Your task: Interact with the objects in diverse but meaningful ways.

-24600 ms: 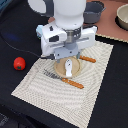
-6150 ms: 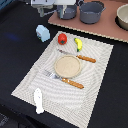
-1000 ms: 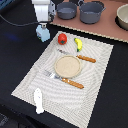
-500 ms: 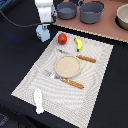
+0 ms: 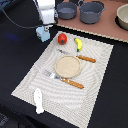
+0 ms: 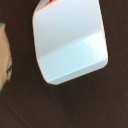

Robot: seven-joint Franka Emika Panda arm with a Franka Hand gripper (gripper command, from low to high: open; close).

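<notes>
In the exterior view the arm hangs over the carton, which sits on the dark table just off the mat's far corner toward the exterior view's left. The carton looks pale blue-white and boxy, partly hidden by the gripper above it; whether the jaws are apart or together cannot be told. On the mat, near that same corner, a red tomato sits with a yellow banana just beside it. A round tan plate lies mid-mat, with a knife on its far side and a fork with an orange handle on its near side. A small white piece lies at the mat's near corner, half off its edge. Beyond the mat, two dark grey pots stand on a brown board.

In the wrist view the carton fills most of the picture: smooth white faces with a crease across, rounded corners, a sliver of red at one edge, dark table around it. No fingers show here
</notes>
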